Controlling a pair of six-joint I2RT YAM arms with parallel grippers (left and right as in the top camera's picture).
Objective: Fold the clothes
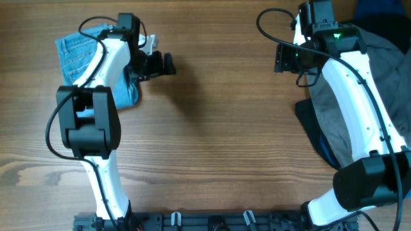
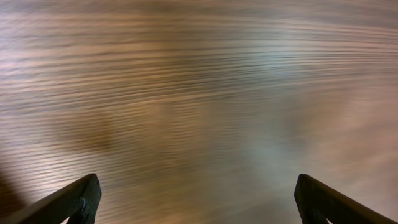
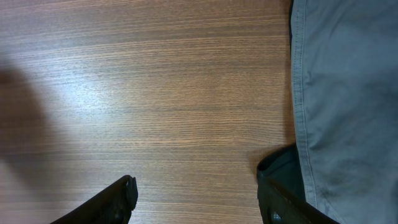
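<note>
The light blue denim jeans [image 1: 77, 54] lie folded in a compact bundle at the far left of the table, partly under my left arm. My left gripper [image 1: 158, 65] is open and empty, just right of the jeans, over bare wood; in the left wrist view [image 2: 198, 199] only blurred table shows between its fingers. My right gripper [image 1: 287, 58] is open and empty at the far right; in the right wrist view [image 3: 196, 193] its right finger is next to the edge of a grey garment [image 3: 348, 93].
A pile of grey cloth [image 1: 359, 96] with dark blue cloth [image 1: 321, 144] under it lies along the right edge, beneath my right arm. A black rail [image 1: 212, 221] runs along the table's front edge.
</note>
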